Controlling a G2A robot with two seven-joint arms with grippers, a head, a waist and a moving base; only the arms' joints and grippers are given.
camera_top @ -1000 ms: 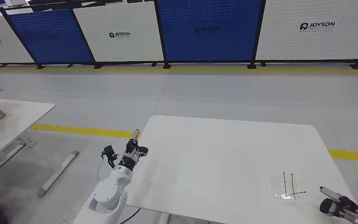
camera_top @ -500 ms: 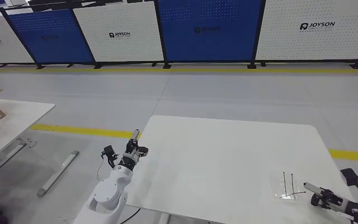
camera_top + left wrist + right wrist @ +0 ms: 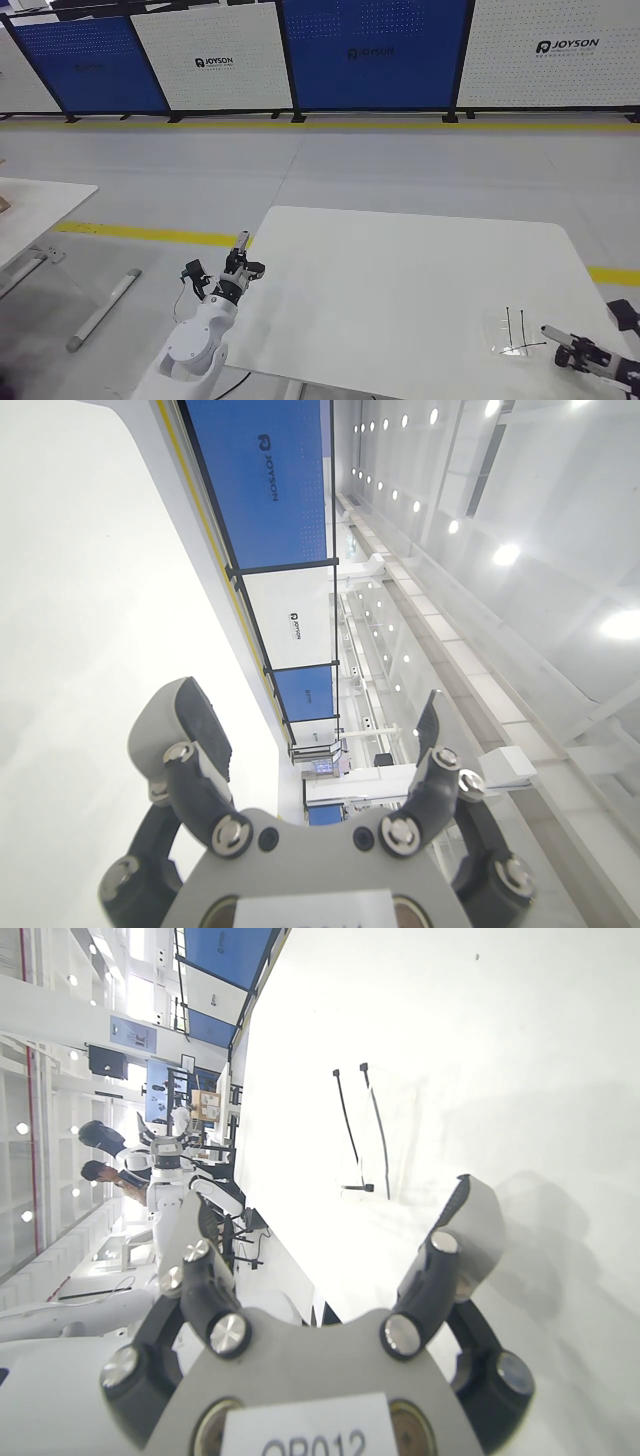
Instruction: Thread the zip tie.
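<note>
Currently right end effector (image 3: 330, 1195) spread wide, empty.

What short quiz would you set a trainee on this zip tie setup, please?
1. True or false: the right claw is shut on a zip tie.
2. How many black zip ties lie on the white table? A one, B three, C six.
3. Which claw sits nearer the zip ties?
Key: 1 false, its jaws stand open and empty. 2 B. 3 the right claw; the left claw is at the table's opposite edge.
</note>
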